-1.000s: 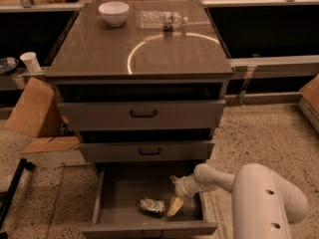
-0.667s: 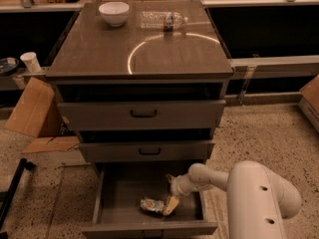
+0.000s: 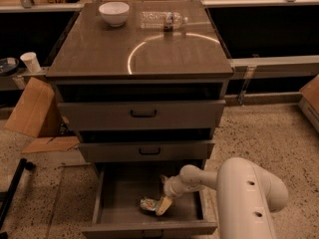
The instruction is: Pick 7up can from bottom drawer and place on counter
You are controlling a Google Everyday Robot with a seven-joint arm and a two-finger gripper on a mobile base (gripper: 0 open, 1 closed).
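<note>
Claw (image 3: 162, 205) is down inside the pulled-out bottom drawer (image 3: 124, 195), low near the drawer floor and over toward its right half. It's wide open, though only a tan tip of it really shows. The soda can (image 3: 148, 203) lies on its side on the drawer floor right at the claw's left. It's either touching the claw or as good as touching, I can't say which. The can looks crumpled, silvery with a bit of green on it.

The white arm (image 3: 199, 177) runs from the claw up and to the right, over the drawer's right wall, into a fat white link (image 3: 246, 198) that fills the bottom right corner of the view.

Straight above the claw sit the two shallower drawers, the middle drawer (image 3: 114, 152) and the top drawer (image 3: 99, 116), each with a black handle and a dark gap over its front. Above those is the bench (image 3: 94, 59), glossy grey-brown with a bright curved light streak (image 3: 130, 59) on it. At its far end, up and to the left of the claw, there's a white bowl (image 3: 114, 13). Roughly in line above the claw, a clear plastic bottle (image 3: 162, 20) lies on its side.

Way off to the claw's left, a cardboard box (image 3: 32, 108) leans beside the cabinet on the speckled floor (image 3: 269, 133), with a paper cup (image 3: 31, 61) on a ledge above it.
</note>
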